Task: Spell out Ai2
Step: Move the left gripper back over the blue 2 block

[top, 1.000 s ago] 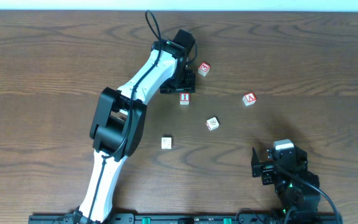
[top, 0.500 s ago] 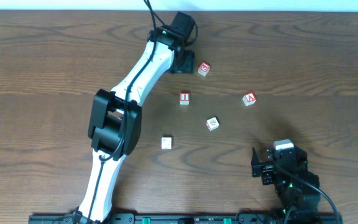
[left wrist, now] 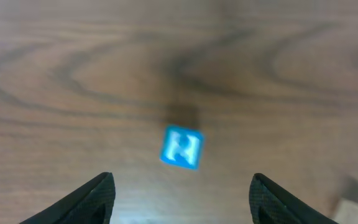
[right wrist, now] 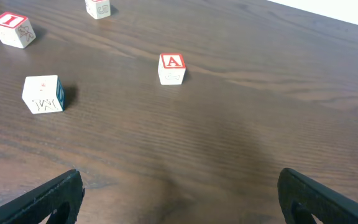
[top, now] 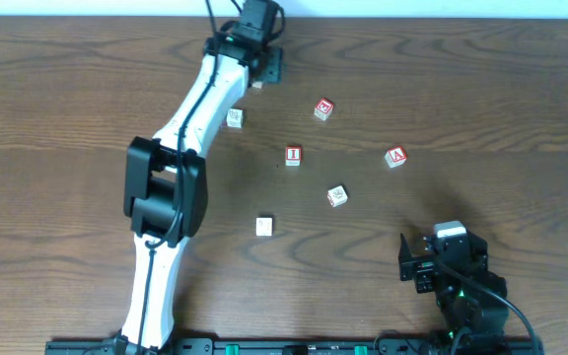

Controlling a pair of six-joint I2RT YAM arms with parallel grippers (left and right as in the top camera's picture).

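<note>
The red "A" block (top: 394,157) lies right of centre and also shows in the right wrist view (right wrist: 172,67). The red "I" block (top: 293,155) lies alone mid-table and shows in the right wrist view (right wrist: 11,28). My left gripper (top: 267,65) is open and empty at the far edge. In its wrist view the open fingers (left wrist: 182,202) hang above a blue-faced block (left wrist: 182,147), without touching it. My right gripper (top: 417,266) is open and empty near the front right (right wrist: 185,205). No block with a legible "2" shows.
A red-topped block (top: 323,108) lies at the back; it also shows in the right wrist view (right wrist: 97,7). A white block (top: 336,196) bears a "W" (right wrist: 43,93). Two more white blocks (top: 235,117) (top: 264,226) lie left of centre. The table's far edge is just behind the left gripper.
My left arm has swung up and left, away from the "I" block, to the table's far edge. A white block that the arm covered now shows. The right arm has not moved.
</note>
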